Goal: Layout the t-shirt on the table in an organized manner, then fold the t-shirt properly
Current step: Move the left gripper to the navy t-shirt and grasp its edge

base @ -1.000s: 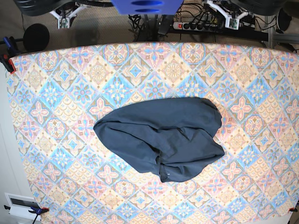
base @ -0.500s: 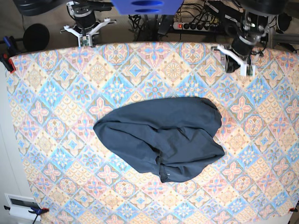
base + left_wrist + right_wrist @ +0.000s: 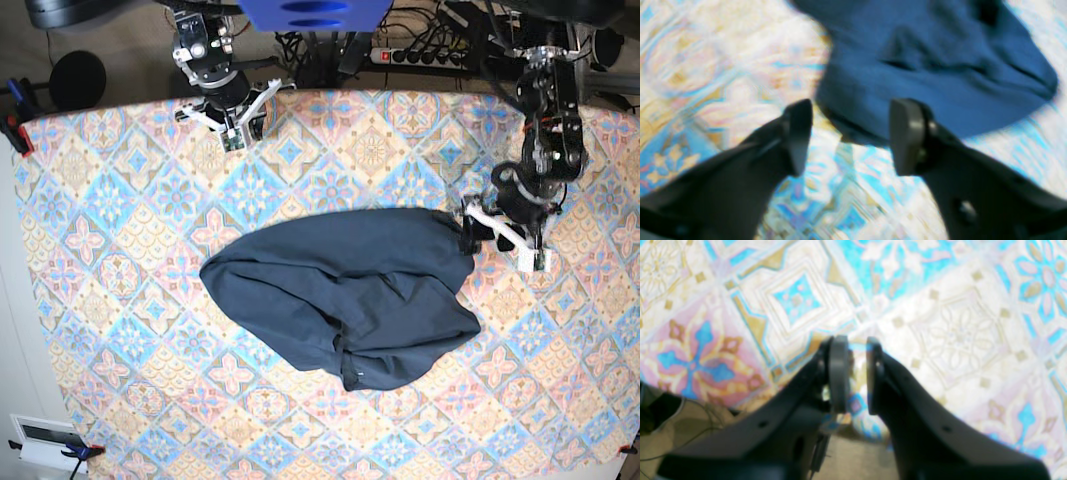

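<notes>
Shirt (image 3: 345, 305) lies crumpled mid-table (image 3: 120, 300), bunched, not spread. L gripper (image 3: 497, 232) sits just off the shirt's edge; in L wrist view its fingers (image 3: 907, 133) stand wide apart w/ nothing between them, shirt hem (image 3: 853, 130) just ahead of the tips, bulk of the cloth beyond. R gripper (image 3: 232, 118) is over bare cloth near the table's far edge, shirt well apart from it; jaws slightly parted, a narrow gap showing, holding nothing.
</notes>
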Robot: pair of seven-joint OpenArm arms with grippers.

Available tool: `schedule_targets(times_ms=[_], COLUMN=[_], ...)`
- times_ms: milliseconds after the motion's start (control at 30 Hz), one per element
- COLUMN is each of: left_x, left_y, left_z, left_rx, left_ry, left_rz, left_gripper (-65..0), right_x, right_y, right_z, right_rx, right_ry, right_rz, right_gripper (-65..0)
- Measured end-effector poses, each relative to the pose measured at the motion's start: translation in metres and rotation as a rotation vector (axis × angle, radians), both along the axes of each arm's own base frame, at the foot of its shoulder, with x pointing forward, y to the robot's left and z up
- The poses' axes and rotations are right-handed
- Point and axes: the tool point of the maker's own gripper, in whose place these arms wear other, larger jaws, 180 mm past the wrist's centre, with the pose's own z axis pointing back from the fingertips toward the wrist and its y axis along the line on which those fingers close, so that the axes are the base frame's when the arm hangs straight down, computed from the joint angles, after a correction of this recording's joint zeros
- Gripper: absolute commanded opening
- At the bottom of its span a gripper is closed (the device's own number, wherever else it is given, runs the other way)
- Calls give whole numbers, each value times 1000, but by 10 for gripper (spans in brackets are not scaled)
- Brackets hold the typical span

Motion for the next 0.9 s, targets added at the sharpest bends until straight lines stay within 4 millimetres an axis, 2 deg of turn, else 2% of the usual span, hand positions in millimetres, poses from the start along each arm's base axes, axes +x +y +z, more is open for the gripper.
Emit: schedule_targets(times_ms=[200, 267, 300, 367, 433, 467, 500, 633, 767, 900], left_x=[12, 16, 20, 27, 27, 26, 25, 27, 7, 0], left_y=[8, 10, 4, -13, -41, -53, -58, -79, -108, -114], left_z=[-38, -43, -45, -46, -44, -41, -38, -4, 27, 31], left_rx=[-40, -47, -46, -52, -72, -77, -57, -66, -90, -104], left_ry=[106, 120, 121, 123, 110, 96, 81, -35, -118, -127], left_rz=[37, 47, 35, -14, -120, -183, -221, -264, -338, -347], left_gripper=[-239, -242, -256, -372, -589, -650, -650, -650, -650, -650], right_x=[8, 5, 5, 6, 8, 8, 10, 15, 21, 22], right_y=[7, 7, 7, 7, 6, 6, 5, 4, 2, -5], right_z=[4, 2, 2, 3, 4, 4, 5, 7, 9, 8], right_rx=[9, 7, 6, 8, 8, 8, 7, 4, 1, -10], right_ry=[-19, -7, -6, -12, -21, -21, -23, -33, -49, -44], right_rz=[15, 15, 15, 15, 13, 11, 12, 10, 4, -11], right_gripper=[-552, -552, -552, -554, -555, -556, -556, -556, -556, -555])
